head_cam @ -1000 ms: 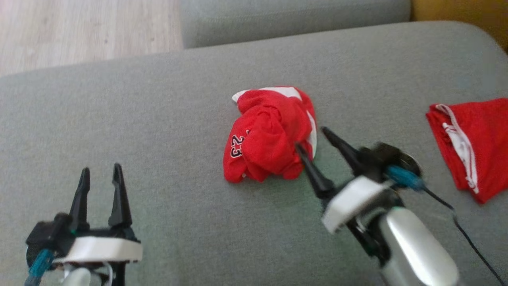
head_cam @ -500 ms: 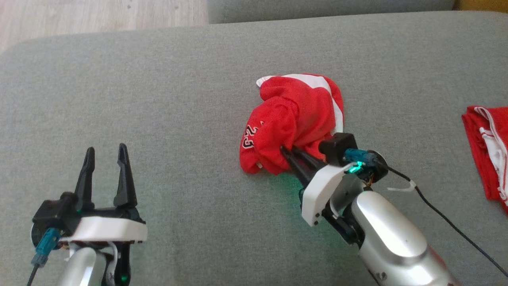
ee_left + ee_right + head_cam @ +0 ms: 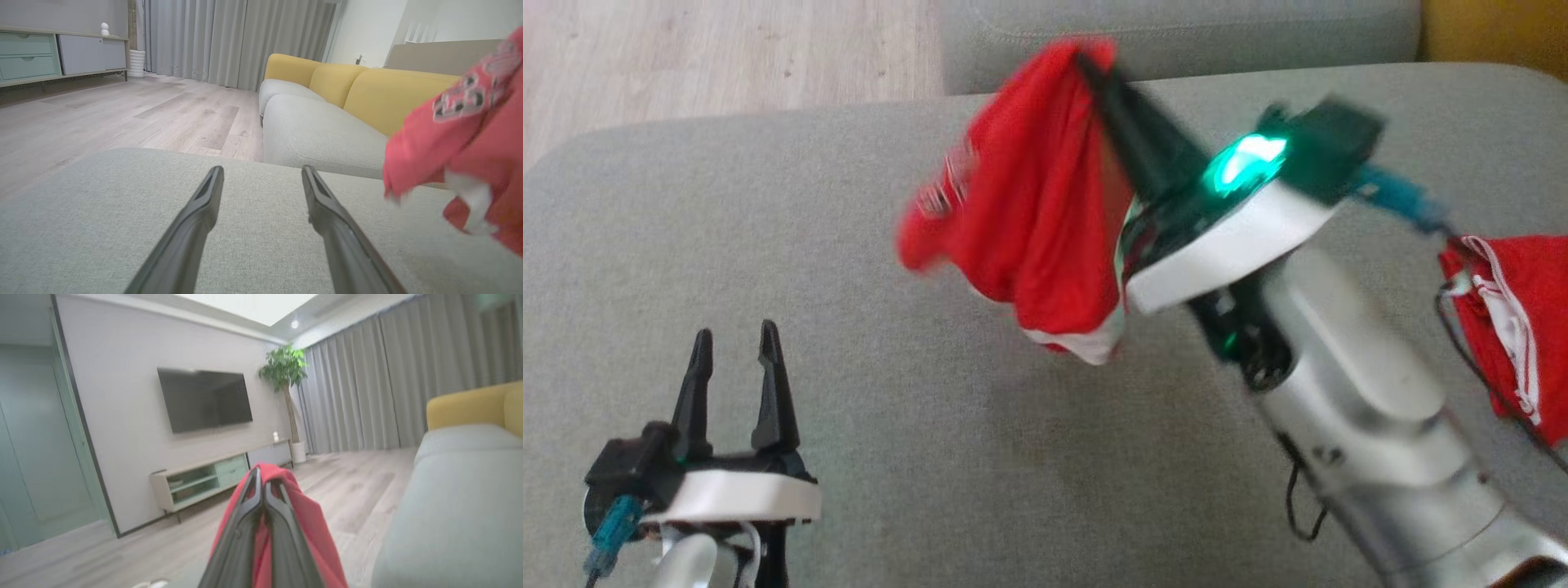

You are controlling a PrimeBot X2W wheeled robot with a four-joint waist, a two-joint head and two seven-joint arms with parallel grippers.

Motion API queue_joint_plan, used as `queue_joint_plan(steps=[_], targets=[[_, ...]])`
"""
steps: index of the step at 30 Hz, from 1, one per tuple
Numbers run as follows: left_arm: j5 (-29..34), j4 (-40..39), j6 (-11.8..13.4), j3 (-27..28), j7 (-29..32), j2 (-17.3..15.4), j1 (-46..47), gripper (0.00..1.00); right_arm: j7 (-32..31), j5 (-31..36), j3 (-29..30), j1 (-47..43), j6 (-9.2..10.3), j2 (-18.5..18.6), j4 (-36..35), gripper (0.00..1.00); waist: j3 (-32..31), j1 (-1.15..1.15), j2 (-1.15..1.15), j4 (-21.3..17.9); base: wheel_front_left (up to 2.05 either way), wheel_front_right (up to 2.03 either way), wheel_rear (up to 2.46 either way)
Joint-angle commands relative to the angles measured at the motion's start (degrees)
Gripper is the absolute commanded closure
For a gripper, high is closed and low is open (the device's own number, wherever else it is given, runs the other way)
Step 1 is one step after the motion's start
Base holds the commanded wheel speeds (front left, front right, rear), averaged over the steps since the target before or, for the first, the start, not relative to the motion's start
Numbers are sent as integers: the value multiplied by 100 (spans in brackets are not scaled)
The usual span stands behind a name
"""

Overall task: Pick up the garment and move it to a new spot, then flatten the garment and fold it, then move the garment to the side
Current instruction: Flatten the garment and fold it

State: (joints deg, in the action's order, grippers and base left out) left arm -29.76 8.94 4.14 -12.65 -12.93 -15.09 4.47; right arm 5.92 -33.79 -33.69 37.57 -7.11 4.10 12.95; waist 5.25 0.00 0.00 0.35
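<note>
The garment is red with white trim and a printed number. It hangs in the air above the grey cushion, bunched and blurred. My right gripper is shut on its top edge, fingers pointing up and away; in the right wrist view the red cloth drapes over the closed fingers. The garment's lower part shows at the right of the left wrist view. Low at the left, my left gripper stands open over the cushion, nothing between its fingers.
A second red and white garment lies at the cushion's right edge. Another grey cushion and a yellow sofa back lie beyond. Wooden floor borders the cushion's far left. A dark cable runs near the right arm.
My right gripper closed on the crumpled garment and lifted it off the cushion, up and away. The head camera shifted. The left gripper stayed put, open.
</note>
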Motion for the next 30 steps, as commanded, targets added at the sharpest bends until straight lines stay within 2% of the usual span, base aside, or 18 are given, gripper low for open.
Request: queue_joint_plan(steps=[1, 7, 8, 12, 13, 14, 17, 20, 30], targets=[[-32, -206, 47, 261, -66, -147, 131, 0, 105, 56, 175, 156, -37, -44, -224, 100, -41, 0, 0, -26, 0, 0, 0], [-47, -268, 64, 212, -44, -145, 43, 0, -240, 631, 1306, -632, -37, 278, 352, 100, -82, 0, 0, -37, 0, 0, 0], [-47, -268, 64, 212, -44, -145, 43, 0, -240, 631, 1306, -632, -37, 278, 352, 100, -82, 0, 0, -37, 0, 0, 0], [-64, -277, 60, 182, -33, -146, 6, 0, -517, 1238, 2161, -1340, -37, 252, 843, 100, -67, 0, 0, -40, 0, 0, 0], [-68, -278, 60, 178, -33, -148, 0, 0, -601, 1354, 2377, -1489, -37, 202, 925, 64, -61, 0, 0, -43, 0, 0, 0], [-72, -277, 60, 175, -33, -151, -6, 0, -624, 1500, 2555, -1600, -37, 164, 941, 0, -58, 0, 0, -47, 0, 0, 0], [-82, -267, 64, 168, -32, -159, -12, 0, -679, 1755, 2960, -1856, -37, 37, 848, 0, -59, 0, 0, -60, 0, 0, 0], [-93, -253, 69, 160, -34, -160, -18, 0, -681, 1965, 3106, -2033, -37, -23, 594, 0, -72, 0, 0, -89, 0, 0, 0], [-120, -193, 65, 100, -59, -126, -89, 0, -466, 2631, 2872, -2807, -37, 167, -672, 0, -244, 0, 0, -114, 0, 0, 0]])
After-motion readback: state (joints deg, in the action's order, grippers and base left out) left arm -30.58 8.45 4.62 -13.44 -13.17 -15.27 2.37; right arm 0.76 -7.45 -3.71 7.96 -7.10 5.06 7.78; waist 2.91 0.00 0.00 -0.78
